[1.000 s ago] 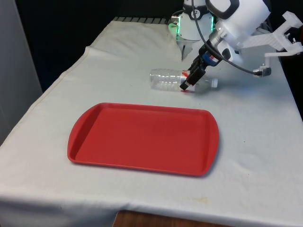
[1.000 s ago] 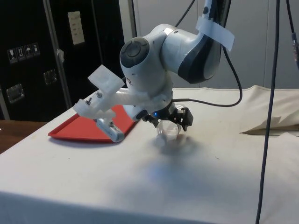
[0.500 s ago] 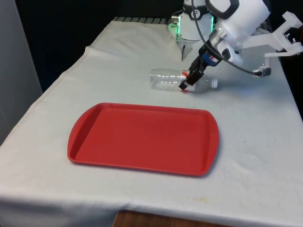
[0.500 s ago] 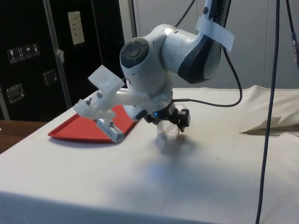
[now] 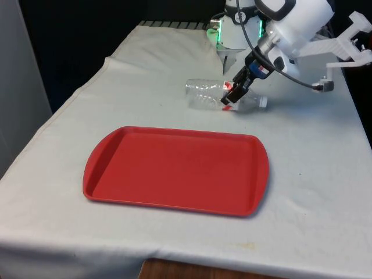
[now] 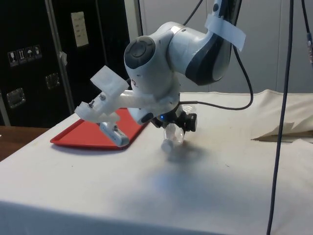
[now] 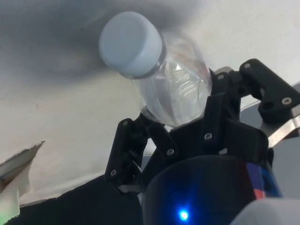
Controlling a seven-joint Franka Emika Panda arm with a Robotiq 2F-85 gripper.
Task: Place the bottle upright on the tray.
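A clear plastic bottle (image 5: 203,95) with a white cap (image 5: 263,102) and a red label lies on its side on the white cloth, beyond the far edge of the red tray (image 5: 174,168). My gripper (image 5: 231,96) reaches down at a slant and is shut on the bottle around its middle. In the wrist view the black fingers (image 7: 215,108) press on both sides of the bottle (image 7: 173,89), with the cap (image 7: 131,44) sticking out past them. From the side, the bottle (image 6: 172,138) still lies on the cloth under the gripper (image 6: 177,128). The tray (image 6: 83,137) carries nothing.
A raised fold of the cloth (image 6: 283,132) lies behind the arm towards the robot's base. A black cable (image 6: 281,122) hangs down at the side view's right. The table's edges run close along the tray's near side and the front view's left.
The fingers have closed from wide open onto the bottle. The gripper has not risen, and the bottle still lies on the cloth.
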